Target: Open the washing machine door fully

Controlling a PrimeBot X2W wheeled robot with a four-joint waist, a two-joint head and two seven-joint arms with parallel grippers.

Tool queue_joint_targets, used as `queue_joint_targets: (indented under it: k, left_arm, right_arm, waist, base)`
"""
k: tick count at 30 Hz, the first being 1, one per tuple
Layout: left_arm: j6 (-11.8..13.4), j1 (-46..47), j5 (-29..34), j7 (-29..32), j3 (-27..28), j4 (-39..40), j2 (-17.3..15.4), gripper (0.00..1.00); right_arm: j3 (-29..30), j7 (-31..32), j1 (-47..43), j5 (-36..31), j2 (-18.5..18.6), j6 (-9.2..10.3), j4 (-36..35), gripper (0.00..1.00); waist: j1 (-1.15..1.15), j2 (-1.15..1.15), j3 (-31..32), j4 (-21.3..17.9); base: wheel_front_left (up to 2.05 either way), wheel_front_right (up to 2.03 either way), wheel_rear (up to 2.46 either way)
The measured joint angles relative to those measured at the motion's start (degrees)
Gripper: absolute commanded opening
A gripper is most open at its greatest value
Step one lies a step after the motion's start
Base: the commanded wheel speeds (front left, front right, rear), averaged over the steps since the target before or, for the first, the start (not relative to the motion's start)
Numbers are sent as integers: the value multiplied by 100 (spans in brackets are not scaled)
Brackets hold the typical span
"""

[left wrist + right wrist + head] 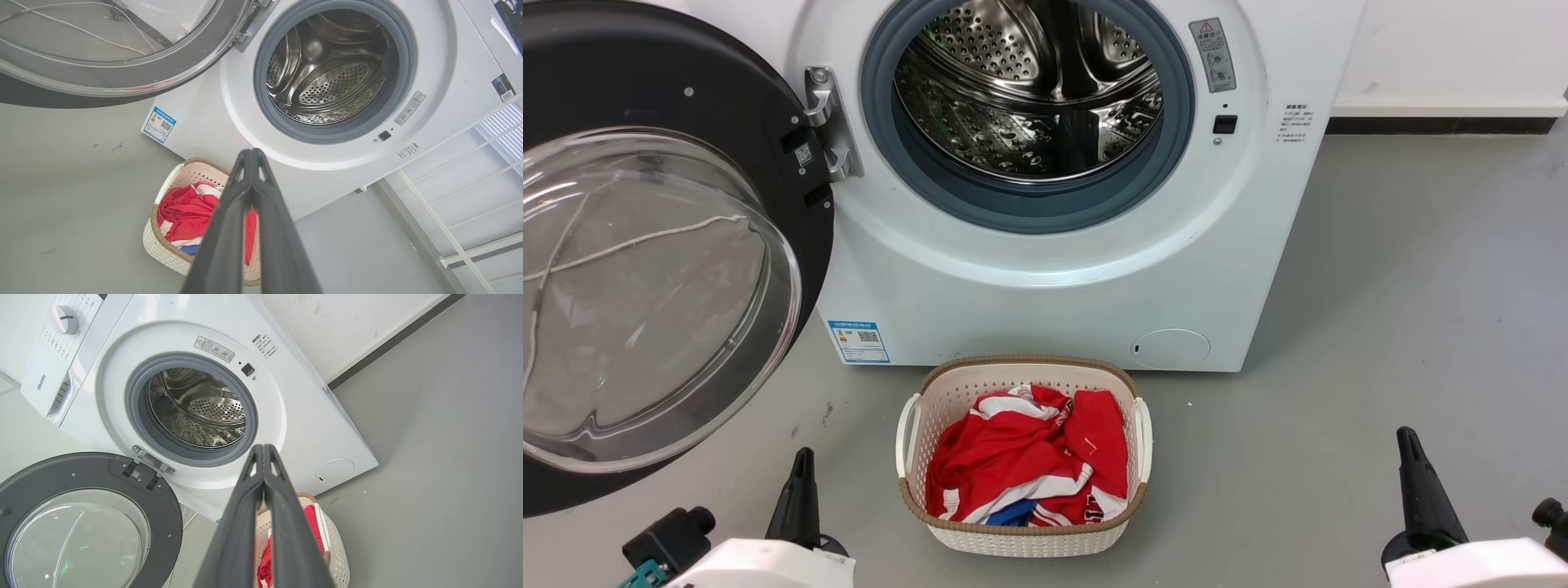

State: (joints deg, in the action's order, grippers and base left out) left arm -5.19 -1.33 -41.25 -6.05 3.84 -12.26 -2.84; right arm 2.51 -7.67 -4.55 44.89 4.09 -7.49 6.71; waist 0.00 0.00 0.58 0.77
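Observation:
The washing machine door [645, 269], black-rimmed with a bulging glass bowl, is swung wide out to the left on its metal hinge [829, 122]. It also shows as the washing machine door [122, 53] and the washing machine door [81, 522]. The white washing machine [1045, 278] shows its steel drum [1029, 82] inside the grey seal. My left gripper [803, 465] sits low at the left, shut and holding nothing, apart from the door. My right gripper [1409, 445] sits low at the right, shut and holding nothing. Fingertips meet in each wrist view, left gripper [251, 152] and right gripper [263, 448].
A cream laundry basket [980, 384] with red, white and blue clothes [1029, 465] stands on the grey floor right before the machine, between my arms. A small round white flap [1170, 348] sits at the machine's lower right. A white wall with dark skirting [1437, 125] runs behind.

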Motion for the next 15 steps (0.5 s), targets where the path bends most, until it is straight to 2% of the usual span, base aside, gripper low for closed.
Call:
queue_joint_targets:
  k: [15]
  left_arm:
    - [-44,164,-1149,289,51,-35,-1,0]
  right_arm:
    - [13,268,249,1125,25,0,159,0]
  waist:
    - [0,0,-13,-13]
  base:
    - [0,0,0]
